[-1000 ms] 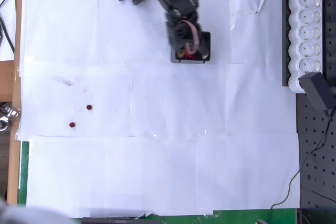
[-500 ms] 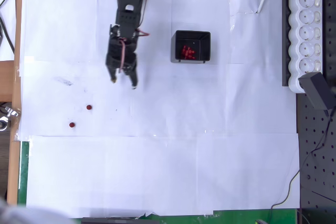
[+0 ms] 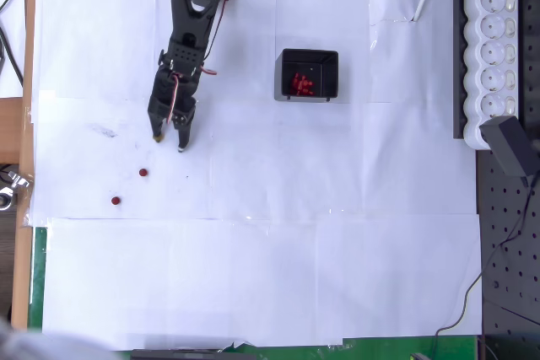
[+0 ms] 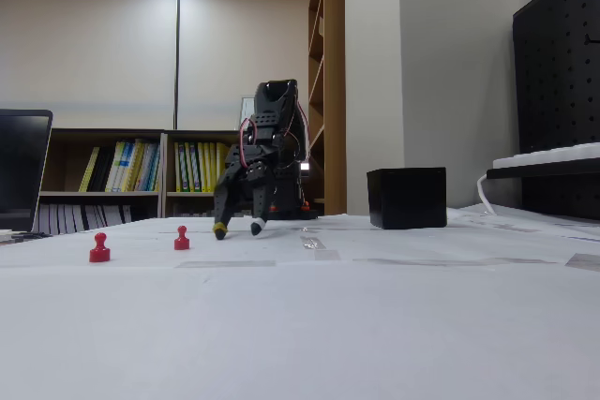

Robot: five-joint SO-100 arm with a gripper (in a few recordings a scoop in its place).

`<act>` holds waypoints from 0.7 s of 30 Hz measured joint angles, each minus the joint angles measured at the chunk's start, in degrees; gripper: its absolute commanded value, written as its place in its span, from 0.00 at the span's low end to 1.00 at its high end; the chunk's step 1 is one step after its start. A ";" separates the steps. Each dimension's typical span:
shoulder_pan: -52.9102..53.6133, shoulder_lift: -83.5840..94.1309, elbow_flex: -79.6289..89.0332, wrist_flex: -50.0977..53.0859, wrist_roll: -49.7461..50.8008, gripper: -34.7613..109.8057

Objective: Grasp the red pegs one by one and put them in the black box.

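empty parted jaws (image 3: 169,142) near two loose red pegs (image 3: 143,173)

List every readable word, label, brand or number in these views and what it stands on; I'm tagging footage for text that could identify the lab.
No text can be read in either view.
Book spines on the shelf in the fixed view: too small and blurred to read.
White power strip in the overhead view: no legible marking.
Black box, red pegs and gripper: no lettering visible.

The arm (image 3: 190,35) is matte black with red and white cables; its pincer (image 3: 168,142) has one yellow and one white fingertip.
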 measured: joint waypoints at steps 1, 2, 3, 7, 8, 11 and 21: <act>0.18 0.97 1.05 -0.09 0.00 0.36; 0.35 1.58 2.11 -0.09 0.00 0.36; 0.44 2.37 3.08 -0.09 0.35 0.36; 1.32 4.83 6.06 -0.09 0.88 0.36; 1.41 5.45 6.77 -0.18 1.23 0.36; 1.76 7.21 8.17 -1.58 1.93 0.36; 3.08 11.87 12.39 -4.92 3.96 0.36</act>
